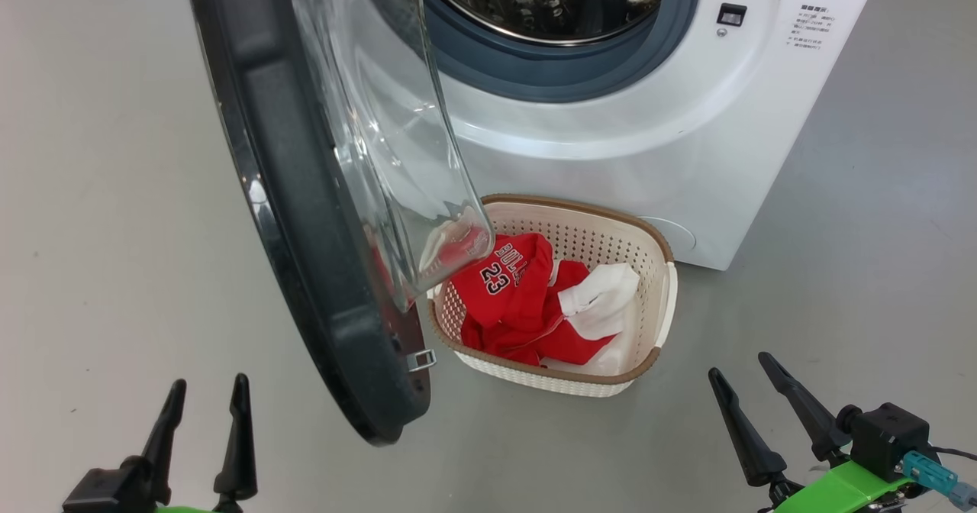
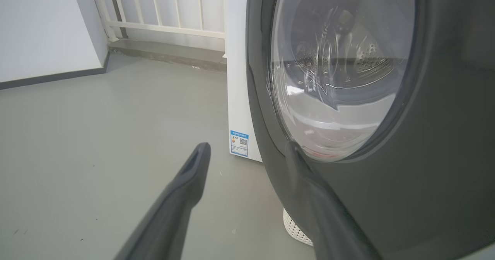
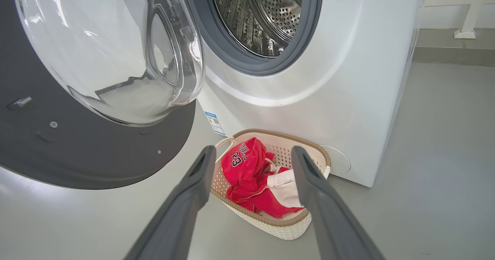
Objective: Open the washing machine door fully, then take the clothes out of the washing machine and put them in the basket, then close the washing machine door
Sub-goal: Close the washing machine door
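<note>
- A smooth, pale grey floor (image 1: 99, 192) carries everything and fills the head view from 7 to 11 o'clock.
- In the left wrist view, a plain white wall (image 2: 38, 24) with a dark skirting (image 2: 50, 77) closes the room at 10 o'clock. A white barred railing (image 2: 166, 8) stands at 12 o'clock.
- The big white front-loading washing machine (image 1: 649, 139) sits at 1 o'clock in the head view. Its grey rubber gasket (image 1: 549, 78) rings a perforated steel drum (image 1: 534, 1).
- A small blue label (image 2: 239, 143) sits low on the machine's front corner.
- The large round door (image 1: 305, 269), with its wide black rim, stands swung open at 10 o'clock. Its bulging clear glass window (image 1: 382, 139) faces the machine, and a small metal latch (image 1: 421, 360) sits near its lower edge.
- The small cream perforated plastic basket (image 1: 662, 284) with a brown rim rests on the floor at 6 o'clock of the drum, just before the machine.
- The red and white clothes (image 1: 511, 299), one printed "23", lie bunched inside the basket.
- The open door stands between the left pincer (image 1: 211, 382) and the basket, and its window overlaps the basket's left end.
- The left pincer, at 7 o'clock, is spread wide and holds nothing.
- The right pincer (image 1: 739, 365), at 5 o'clock, is equally wide and empty, its fingers pointing toward the basket with bare floor between.
</note>
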You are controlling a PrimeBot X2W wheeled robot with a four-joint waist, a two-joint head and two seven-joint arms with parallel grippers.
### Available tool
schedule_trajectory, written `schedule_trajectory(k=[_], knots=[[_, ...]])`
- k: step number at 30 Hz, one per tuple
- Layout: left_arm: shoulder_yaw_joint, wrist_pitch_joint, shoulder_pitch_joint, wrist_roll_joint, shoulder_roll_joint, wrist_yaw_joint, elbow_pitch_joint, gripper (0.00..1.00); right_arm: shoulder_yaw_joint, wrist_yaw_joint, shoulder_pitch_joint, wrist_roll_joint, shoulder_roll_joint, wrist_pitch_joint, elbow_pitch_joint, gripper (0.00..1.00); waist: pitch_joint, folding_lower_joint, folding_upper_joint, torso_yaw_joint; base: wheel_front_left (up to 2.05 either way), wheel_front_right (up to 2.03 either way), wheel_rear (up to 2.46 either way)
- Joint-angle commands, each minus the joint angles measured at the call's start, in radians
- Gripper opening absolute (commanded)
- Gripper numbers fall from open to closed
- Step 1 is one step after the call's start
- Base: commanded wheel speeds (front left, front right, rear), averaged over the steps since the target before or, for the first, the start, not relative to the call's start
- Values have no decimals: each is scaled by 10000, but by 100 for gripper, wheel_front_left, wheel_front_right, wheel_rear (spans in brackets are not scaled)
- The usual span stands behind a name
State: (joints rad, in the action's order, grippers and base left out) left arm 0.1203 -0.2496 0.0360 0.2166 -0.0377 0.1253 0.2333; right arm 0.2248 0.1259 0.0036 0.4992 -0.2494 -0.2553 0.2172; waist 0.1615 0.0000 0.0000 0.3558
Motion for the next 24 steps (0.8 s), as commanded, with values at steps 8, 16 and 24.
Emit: schedule_trajectory(k=[8, 16, 24], knots=[[343, -122, 19, -17, -127, -9, -228, 100, 194, 48, 31, -21, -126, -65, -204, 100, -41, 0, 0, -1, 0, 0, 0], [337, -122, 59, -34, -126, -29, -177, 100, 182, 48, 38, -13, -119, -65, -207, 100, -49, 0, 0, 10, 0, 0, 0], [678, -122, 441, 209, -126, 12, -475, 100, 185, 48, 48, -20, -79, -65, -193, 100, -99, 0, 0, 109, 0, 0, 0]])
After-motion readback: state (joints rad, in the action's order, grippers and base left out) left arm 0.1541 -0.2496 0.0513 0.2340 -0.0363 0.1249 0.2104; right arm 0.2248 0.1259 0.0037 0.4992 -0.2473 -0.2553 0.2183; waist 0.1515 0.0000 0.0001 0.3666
